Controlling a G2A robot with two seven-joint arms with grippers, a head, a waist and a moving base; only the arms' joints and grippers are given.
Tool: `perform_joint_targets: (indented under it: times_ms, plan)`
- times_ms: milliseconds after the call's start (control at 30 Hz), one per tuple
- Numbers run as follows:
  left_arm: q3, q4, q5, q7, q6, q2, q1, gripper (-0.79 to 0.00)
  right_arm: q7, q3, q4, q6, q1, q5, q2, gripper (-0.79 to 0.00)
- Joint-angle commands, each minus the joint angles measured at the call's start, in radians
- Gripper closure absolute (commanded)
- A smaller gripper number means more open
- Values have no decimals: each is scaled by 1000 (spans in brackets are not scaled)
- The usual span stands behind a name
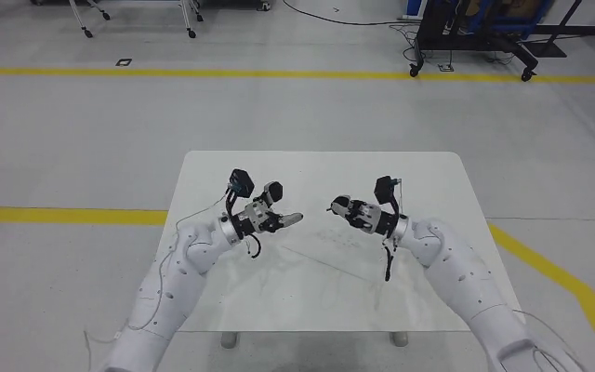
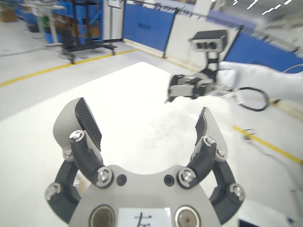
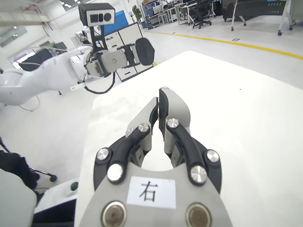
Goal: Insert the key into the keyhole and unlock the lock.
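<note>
White table (image 1: 418, 279), both arms poised above it, facing. Left claw (image 2: 142, 109) spread wide; right claw (image 3: 159, 98) closed, pads together. Key, lock whereabouts: cannot tell. Best next: locate lock first, steady it left, align key squarely.

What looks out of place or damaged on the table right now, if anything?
Nothing looks spilled, askew or damaged. The white table has faint scuff marks near its middle. The left gripper hangs open above it, and the right gripper is shut, pads together on a small thin thing.
</note>
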Motion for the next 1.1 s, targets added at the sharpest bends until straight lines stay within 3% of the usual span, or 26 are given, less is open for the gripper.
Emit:
perform_joint_targets:
  times_ms: [0,133,300,467,533,633,733,800,1067]
  plan:
    - [44,50,-448,-197,-21,2,-48,-785,119,-46,8,0,20,194,-5,0]
    - [81,94,-743,-458,-9,15,-100,-785,322,-115,15,0,61,483,-11,0]
    - [96,118,-834,-580,15,22,-127,-785,493,-156,40,0,97,743,-18,0]
    - [111,125,-796,-589,25,22,-137,-613,589,-158,74,0,116,891,-26,0]
    - [122,122,-781,-585,26,20,-137,-508,606,-154,91,0,122,926,-31,0]
    - [135,121,-758,-574,30,17,-139,-459,632,-152,115,0,133,950,-40,0]
    - [146,123,-750,-564,32,14,-140,-360,656,-156,127,0,141,959,-51,0]
    - [153,127,-751,-564,35,12,-142,-329,667,-158,136,0,148,955,-59,0]
    - [178,140,-756,-571,41,7,-155,-345,687,-155,170,0,164,954,-84,0]
